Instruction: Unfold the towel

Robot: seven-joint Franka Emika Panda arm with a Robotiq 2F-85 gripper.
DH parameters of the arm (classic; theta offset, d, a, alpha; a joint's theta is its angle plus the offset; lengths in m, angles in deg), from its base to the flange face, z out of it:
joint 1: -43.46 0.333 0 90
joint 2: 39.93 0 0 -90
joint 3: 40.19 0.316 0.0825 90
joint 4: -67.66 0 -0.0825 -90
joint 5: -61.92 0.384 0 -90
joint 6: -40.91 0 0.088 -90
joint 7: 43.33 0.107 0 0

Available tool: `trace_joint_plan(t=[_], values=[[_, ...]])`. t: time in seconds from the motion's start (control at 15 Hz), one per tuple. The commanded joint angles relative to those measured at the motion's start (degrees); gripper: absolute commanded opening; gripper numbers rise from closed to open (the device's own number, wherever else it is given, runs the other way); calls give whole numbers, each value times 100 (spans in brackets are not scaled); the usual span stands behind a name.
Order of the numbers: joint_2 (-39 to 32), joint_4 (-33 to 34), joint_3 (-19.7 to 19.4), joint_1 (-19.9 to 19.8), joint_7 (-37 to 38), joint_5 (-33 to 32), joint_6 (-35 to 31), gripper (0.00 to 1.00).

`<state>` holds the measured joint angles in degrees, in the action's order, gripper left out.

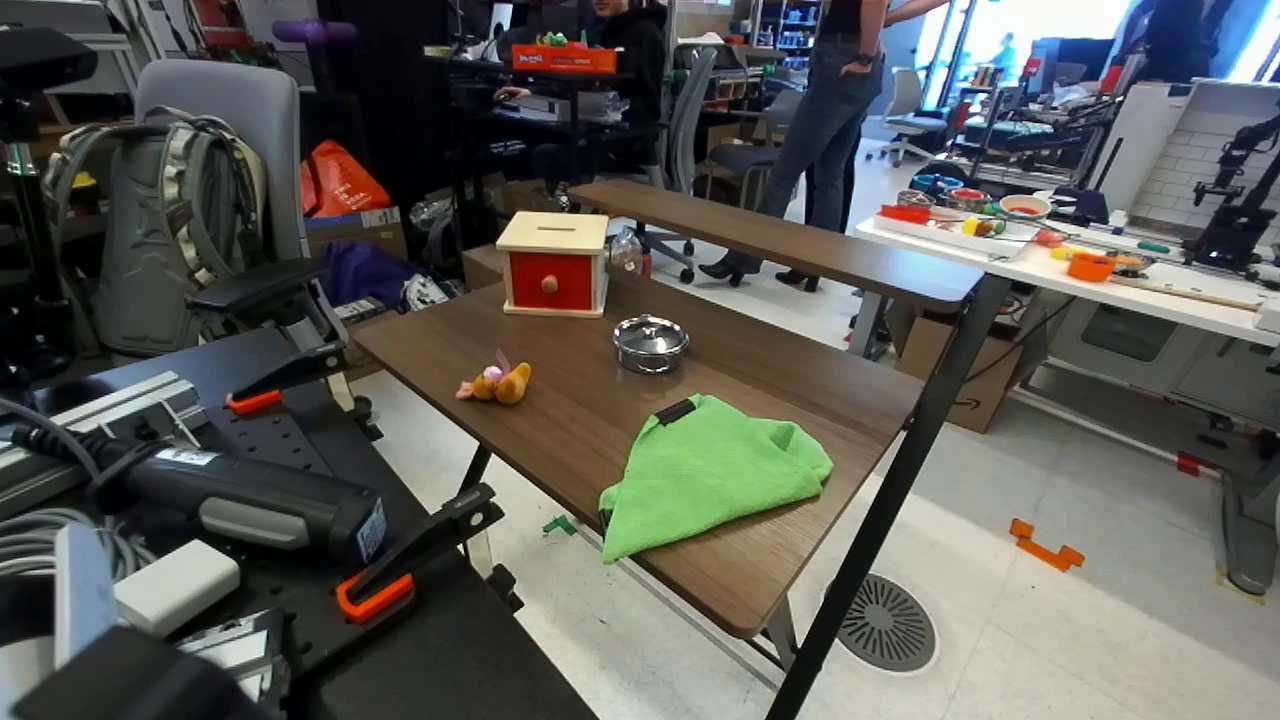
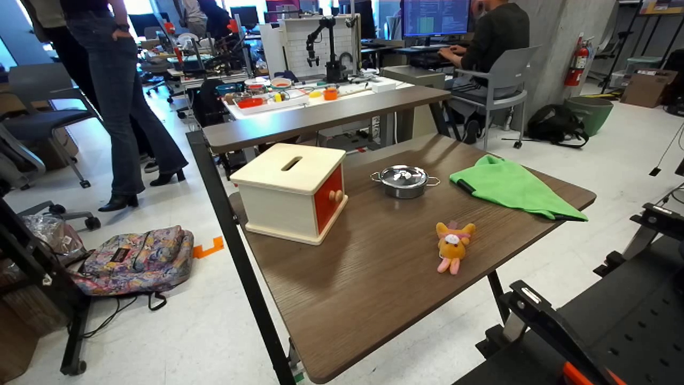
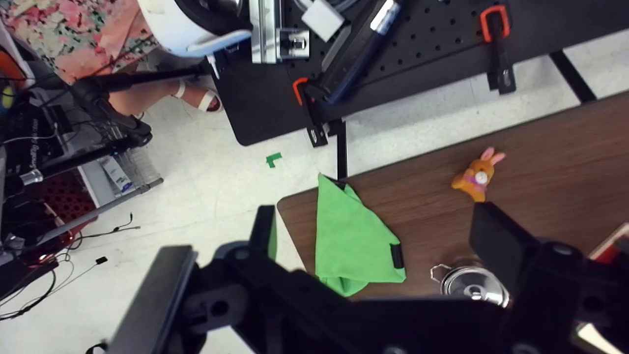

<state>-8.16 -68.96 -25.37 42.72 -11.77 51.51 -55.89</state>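
Brown table (image 1: 570,430) w/ a raised shelf (image 1: 780,240) along one side stands on a pale floor (image 2: 214,342). Green towel (image 1: 715,475) lies folded nr one end, a corner poking past the edge; lidded metal pot (image 2: 404,182) sits btwn towel & wooden box (image 2: 278,206) w/ red drawer (image 1: 535,285). Orange bunny toy (image 2: 453,248) lies nr the side opp. the shelf. Pincer (image 3: 377,231) is spread wide in the wrist view, towel showing in the gap. Black bench (image 1: 450,650) w/ clamps (image 1: 385,600) runs alongside, floor btwn. Bkgd: cluttered white bench (image 1: 1150,300), standing person (image 1: 825,120), gray chair (image 1: 220,85) w/ backpack (image 1: 140,250); in an exterior view, a seated person (image 2: 499,48) at a monitor (image 2: 435,18), fire ext. (image 2: 577,65) by a concrete wall (image 2: 553,69).
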Motion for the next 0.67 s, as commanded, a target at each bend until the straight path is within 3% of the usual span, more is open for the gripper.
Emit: trace_joint_plan(t=[0.0,0.33,0.6], values=[[-93,-422,-289,-284,317,-476,-1236,100],[-844,-810,-503,-853,1144,-912,-3184,100],[-1796,-1021,-524,-1081,1795,-1254,-4333,100]])
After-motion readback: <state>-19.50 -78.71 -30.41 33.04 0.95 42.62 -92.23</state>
